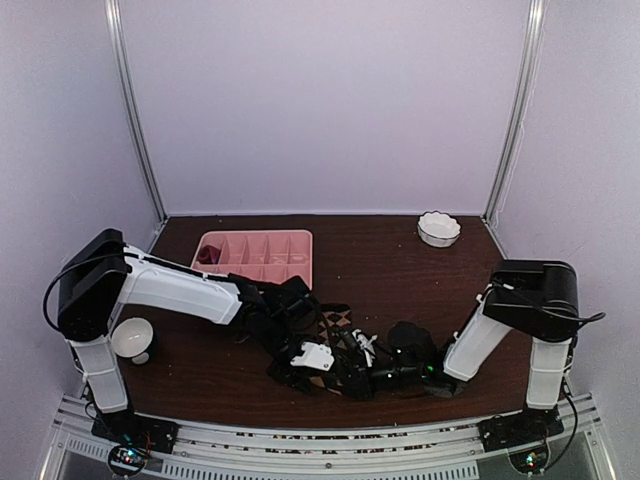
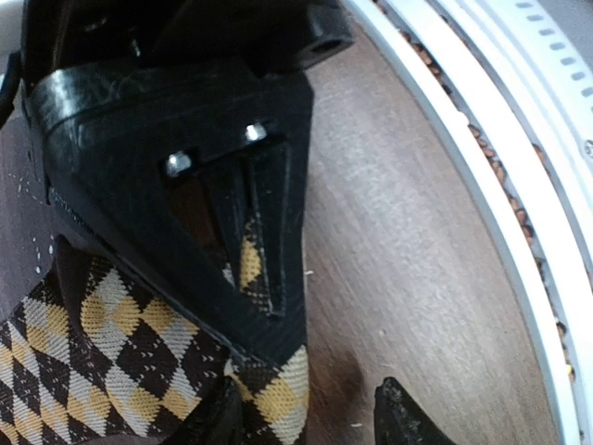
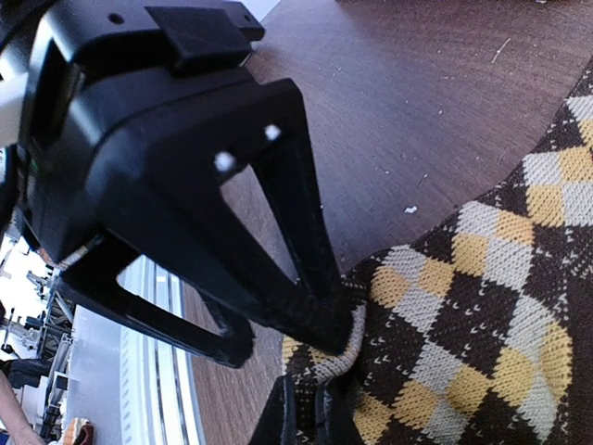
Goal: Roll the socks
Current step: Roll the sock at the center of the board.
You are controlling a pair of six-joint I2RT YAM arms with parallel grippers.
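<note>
- Socks: only the checkered sock [image 3: 463, 352] is plain to me. It lies on the table [image 3: 417, 111] and spreads away from the tip of the right gripper [image 3: 292, 338].
- That gripper is closed, with the sock's edge bunched up at its fingertips.
- The left gripper [image 1: 305, 358] has one finger [image 2: 185, 185] lying over the same sock, and the diamond pattern shows through the finger's window. I cannot tell how wide its jaws stand or whether they hold anything.
- Both grippers meet almost tip to tip over the sock, near the table's front edge. The white rail [image 2: 482, 185] runs close beside the left gripper.
- Beyond both grippers I see open brown table.
- The pink tray [image 1: 290, 258] lies behind the left gripper, well apart. A dark red thing [image 1: 208, 254] sits in its left end compartment, too small for me to name.
- A white dish [image 1: 438, 228] stands far beyond the right gripper, and a white bowl [image 1: 132, 338] is out by the left arm's base.
</note>
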